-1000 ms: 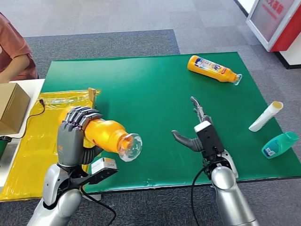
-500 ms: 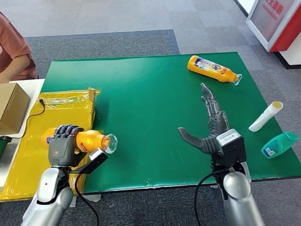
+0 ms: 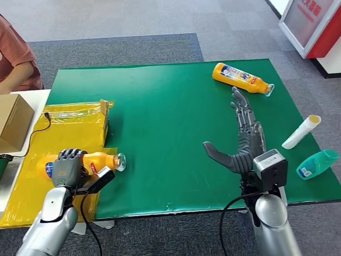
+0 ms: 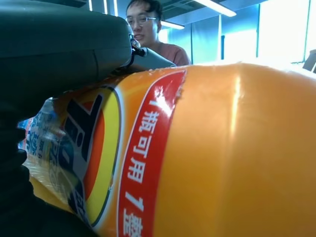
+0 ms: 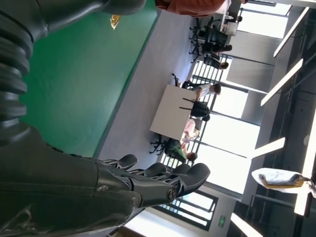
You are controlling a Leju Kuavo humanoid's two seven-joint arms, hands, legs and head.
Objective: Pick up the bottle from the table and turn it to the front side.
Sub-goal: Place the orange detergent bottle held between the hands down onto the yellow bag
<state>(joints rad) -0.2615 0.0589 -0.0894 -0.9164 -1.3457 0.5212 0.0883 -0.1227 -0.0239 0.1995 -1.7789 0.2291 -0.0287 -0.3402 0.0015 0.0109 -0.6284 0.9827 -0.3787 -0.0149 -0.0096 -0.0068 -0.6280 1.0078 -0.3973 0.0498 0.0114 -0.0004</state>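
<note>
Four bottles counted: orange bottle (image 3: 96,160) gripped in left hand (image 3: 67,167), second orange bottle (image 3: 240,78) just beyond spread, empty right hand (image 3: 245,143).

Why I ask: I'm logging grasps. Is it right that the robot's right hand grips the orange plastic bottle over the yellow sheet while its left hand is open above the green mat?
Sides swapped: the head view shows the left hand gripping the orange plastic bottle over the yellow sheet, while the right hand is open above the green mat.
</note>
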